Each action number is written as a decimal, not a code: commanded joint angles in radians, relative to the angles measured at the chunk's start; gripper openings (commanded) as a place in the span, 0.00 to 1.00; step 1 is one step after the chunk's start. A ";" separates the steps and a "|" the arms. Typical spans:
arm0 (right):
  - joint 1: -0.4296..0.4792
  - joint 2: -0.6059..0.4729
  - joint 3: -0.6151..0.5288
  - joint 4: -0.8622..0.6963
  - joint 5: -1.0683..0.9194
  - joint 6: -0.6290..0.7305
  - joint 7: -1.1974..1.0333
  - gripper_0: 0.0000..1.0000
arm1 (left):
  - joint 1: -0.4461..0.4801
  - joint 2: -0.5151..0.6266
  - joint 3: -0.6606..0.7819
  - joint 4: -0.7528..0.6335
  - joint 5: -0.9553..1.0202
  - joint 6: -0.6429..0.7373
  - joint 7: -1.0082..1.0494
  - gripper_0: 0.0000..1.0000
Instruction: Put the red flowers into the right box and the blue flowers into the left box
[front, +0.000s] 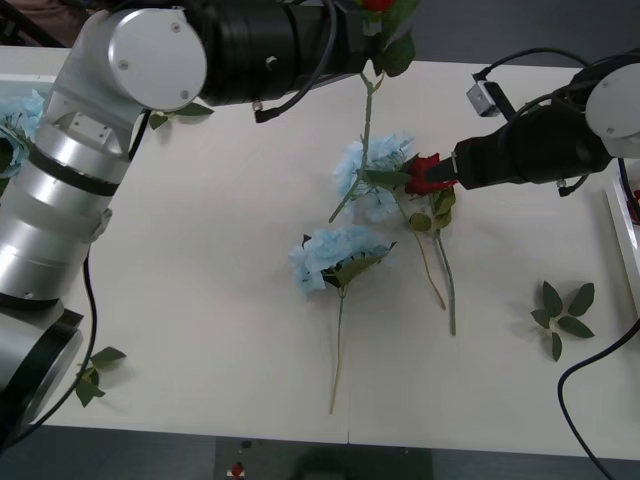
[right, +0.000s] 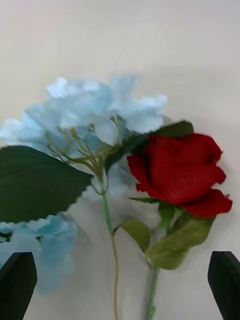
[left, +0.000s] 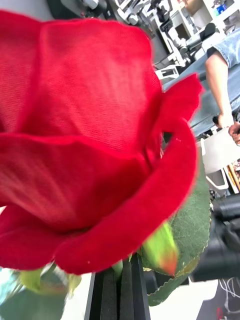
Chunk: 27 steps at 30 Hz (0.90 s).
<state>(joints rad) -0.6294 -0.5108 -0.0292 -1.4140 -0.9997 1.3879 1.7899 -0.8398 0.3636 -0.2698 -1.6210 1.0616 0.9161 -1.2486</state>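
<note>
Table (front: 220, 330): pale cream top, the landmark for all entries below.

Leaf sprig (front: 563, 313): dark green, several pointed leaves fanned out, lying flat on the table near its right edge.

Leaf sprig (front: 93, 372): small, green, on the table by its near left corner.

Leaf sprig (front: 180, 114): green, on the table toward its far left.

Cable (front: 588, 398): black, curving over the table's near right corner.

Person (left: 223, 75): bare forearm and blue denim, in the room beyond the table, among chairs and equipment.
</note>
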 joint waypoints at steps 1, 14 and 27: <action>-0.015 -0.006 -0.061 -0.017 -0.131 0.002 0.184 1.00 | -0.104 -0.077 0.006 0.066 -0.060 -0.051 0.137 0.00; -0.015 -0.005 -0.244 -0.017 -0.479 0.240 0.359 1.00 | -0.239 -0.190 0.031 0.151 -0.187 -0.095 0.334 0.00; 0.011 -0.002 -0.383 -0.017 -0.685 0.427 0.341 1.00 | -0.237 -0.190 0.031 0.151 -0.216 -0.094 0.337 0.00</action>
<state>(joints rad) -0.6246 -0.5109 -0.3997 -1.4140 -1.6528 1.8088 2.1421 -1.0458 0.1730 -0.2685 -1.4525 0.8532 0.8330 -0.9143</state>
